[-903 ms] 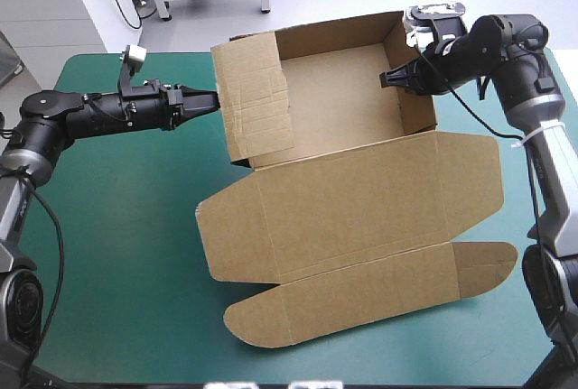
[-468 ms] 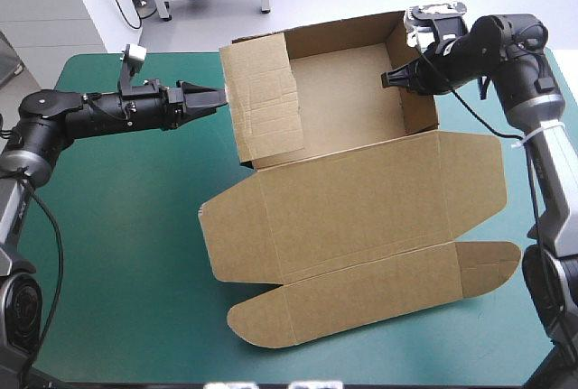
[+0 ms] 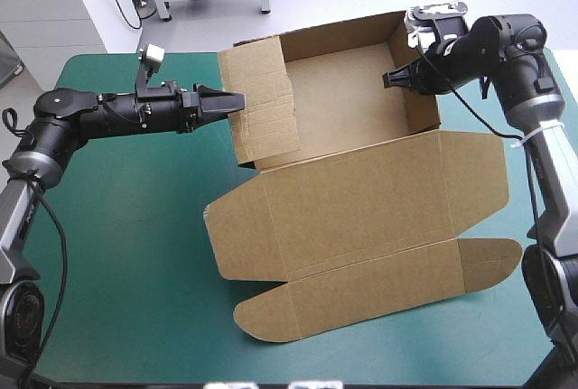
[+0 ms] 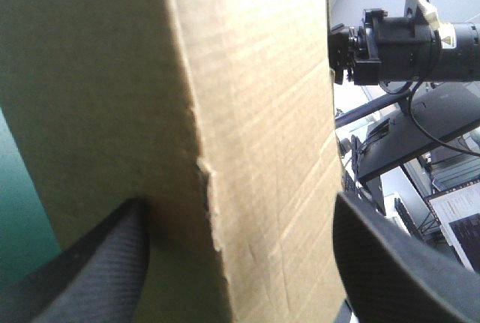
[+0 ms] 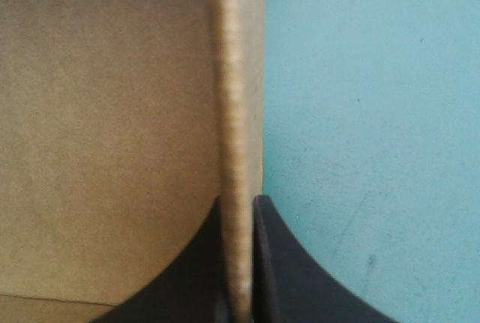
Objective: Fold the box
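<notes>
Teal-green cover beneath open brown box

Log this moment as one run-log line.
box: open tray, lid flat | left gripper: open, straddling left wall | right gripper: shut on right wall

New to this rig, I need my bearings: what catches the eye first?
The brown box mid-table: an open tray, its lid flat toward the near edge. The right pincer is shut on its right wall; the open left pincer straddles the left wall.
</notes>
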{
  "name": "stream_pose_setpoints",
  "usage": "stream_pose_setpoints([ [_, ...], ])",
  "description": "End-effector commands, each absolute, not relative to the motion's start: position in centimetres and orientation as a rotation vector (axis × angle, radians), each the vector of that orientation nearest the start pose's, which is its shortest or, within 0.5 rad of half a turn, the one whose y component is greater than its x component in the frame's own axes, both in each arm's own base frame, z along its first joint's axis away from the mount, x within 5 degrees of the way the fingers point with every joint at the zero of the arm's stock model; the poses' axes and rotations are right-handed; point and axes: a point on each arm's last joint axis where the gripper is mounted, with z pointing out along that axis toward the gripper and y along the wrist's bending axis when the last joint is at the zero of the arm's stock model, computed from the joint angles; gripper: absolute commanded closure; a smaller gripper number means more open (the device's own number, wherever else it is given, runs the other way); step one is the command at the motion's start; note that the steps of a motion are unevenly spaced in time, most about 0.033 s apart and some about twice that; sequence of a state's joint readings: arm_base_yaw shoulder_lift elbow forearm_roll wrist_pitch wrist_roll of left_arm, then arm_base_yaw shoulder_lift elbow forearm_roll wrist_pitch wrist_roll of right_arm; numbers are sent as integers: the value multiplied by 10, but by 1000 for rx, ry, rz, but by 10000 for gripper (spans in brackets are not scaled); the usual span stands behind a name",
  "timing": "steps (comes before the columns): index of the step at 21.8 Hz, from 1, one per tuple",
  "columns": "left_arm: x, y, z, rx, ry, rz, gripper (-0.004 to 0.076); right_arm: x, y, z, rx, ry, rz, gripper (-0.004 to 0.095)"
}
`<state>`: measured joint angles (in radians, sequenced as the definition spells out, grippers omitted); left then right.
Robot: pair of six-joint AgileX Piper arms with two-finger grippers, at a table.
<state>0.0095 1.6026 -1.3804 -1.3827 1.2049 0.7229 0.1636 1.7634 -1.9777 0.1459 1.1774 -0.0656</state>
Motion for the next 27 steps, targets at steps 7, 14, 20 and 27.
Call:
stream_pose_setpoints([
  [7, 310, -86, 403, 408, 1938, -1547, 230, 364, 75, 449, -249, 2291, 273, 921],
  [14, 315, -94, 390, 343, 2093, -1357, 230, 355, 116, 456, -271, 2217, 92, 917],
  [20, 325, -97, 391, 118, 2118, -1021, 230, 332, 147, 483, -311, 2112, 50, 917],
  [27, 331, -95, 392, 59, 2059, -944, 230, 316, 157, 497, -331, 2088, -1, 917],
])
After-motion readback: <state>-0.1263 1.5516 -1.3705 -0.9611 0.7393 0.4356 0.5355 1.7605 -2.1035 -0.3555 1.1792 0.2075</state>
